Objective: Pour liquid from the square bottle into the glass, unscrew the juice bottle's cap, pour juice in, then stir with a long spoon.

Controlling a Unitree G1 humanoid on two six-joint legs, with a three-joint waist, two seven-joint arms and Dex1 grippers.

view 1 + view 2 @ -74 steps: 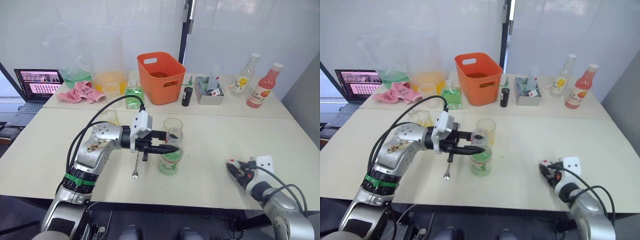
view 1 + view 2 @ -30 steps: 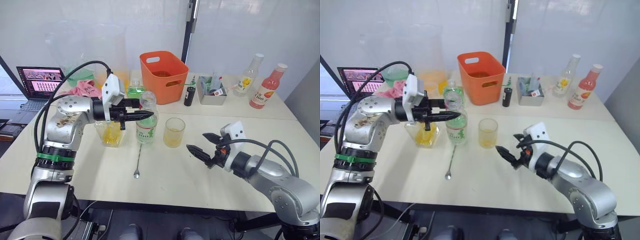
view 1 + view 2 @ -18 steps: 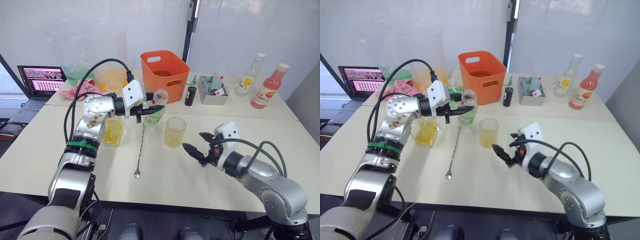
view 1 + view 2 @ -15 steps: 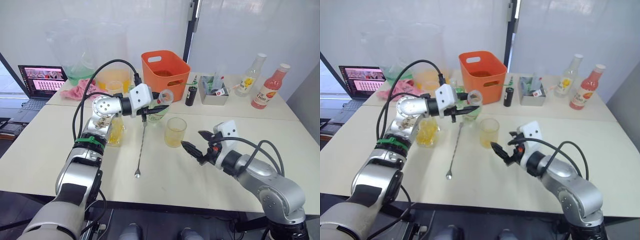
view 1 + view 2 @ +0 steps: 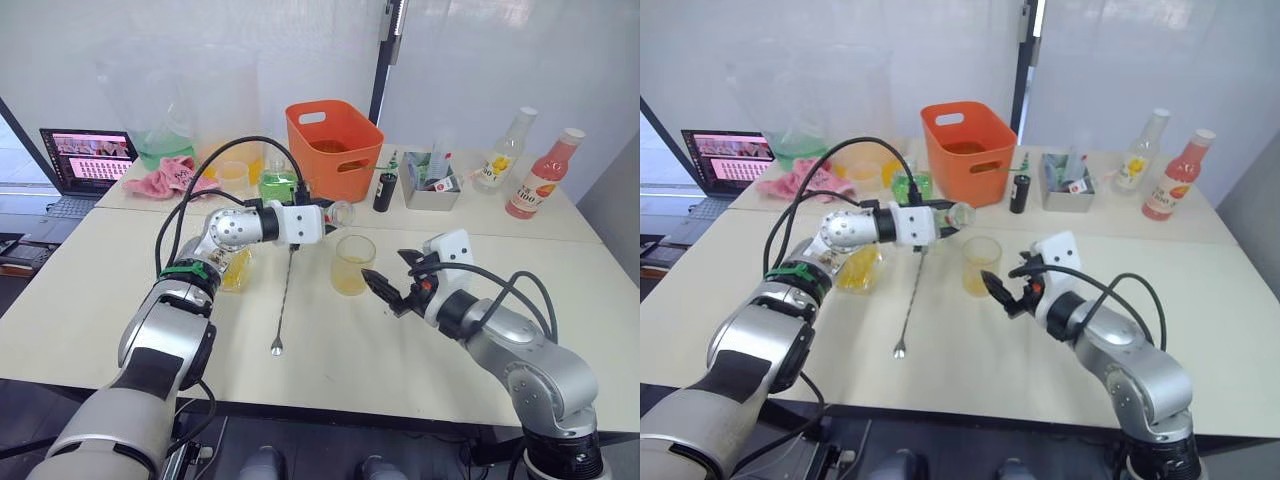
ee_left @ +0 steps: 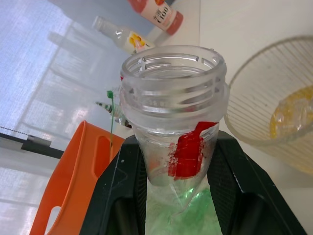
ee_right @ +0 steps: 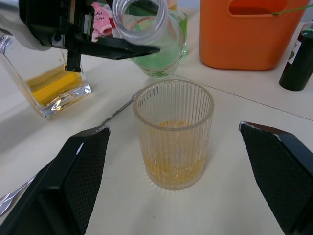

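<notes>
Left gripper [image 6: 171, 191] is clamped on the neck of the juice bottle [image 5: 322, 214], which lies tipped nearly horizontal, open mouth aimed right, just left of and above the glass [image 5: 352, 264]. The glass sits mid-table with a shallow layer of yellow liquid. Right gripper [image 7: 173, 161] has its fingers spread wide, both still to the right of the glass, touching nothing.

Risks, as I judge them:
- The mouth looks short of the rim; further tilt from here could send juice onto the table [image 5: 330, 350].
- A right finger could nudge the glass off line.

Versus 0.5 s ago: the bottle is tipped flatter and sits closer to the glass; the right gripper has advanced toward it. Long spoon [image 5: 284, 295] and square bottle [image 5: 234, 268] are unchanged, left of the glass.
</notes>
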